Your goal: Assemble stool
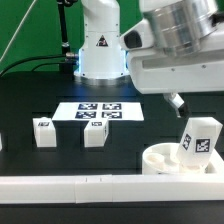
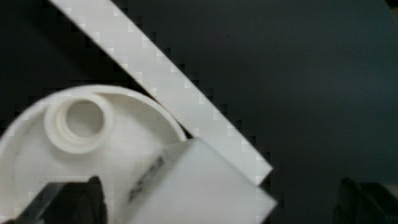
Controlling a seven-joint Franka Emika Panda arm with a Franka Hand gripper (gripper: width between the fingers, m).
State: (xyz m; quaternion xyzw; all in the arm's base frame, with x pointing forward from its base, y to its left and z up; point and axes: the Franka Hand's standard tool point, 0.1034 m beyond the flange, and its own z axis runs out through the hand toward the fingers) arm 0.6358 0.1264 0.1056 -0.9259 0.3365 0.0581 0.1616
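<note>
Tool (image 2: pixel 214 200) jaws apart | leg (image 1: pixel 198 140) in seat (image 1: pixel 155 160), top tilted exterior view's right

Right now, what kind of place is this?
Probably a robot lab test bench: a white robot arm at a black table, with the marker board and tagged stool legs.

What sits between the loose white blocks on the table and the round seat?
Nothing visible does. Bare black table separates the nearer block from the seat; the other block stands farther off. A third block leans in the seat, under the gripper.
</note>
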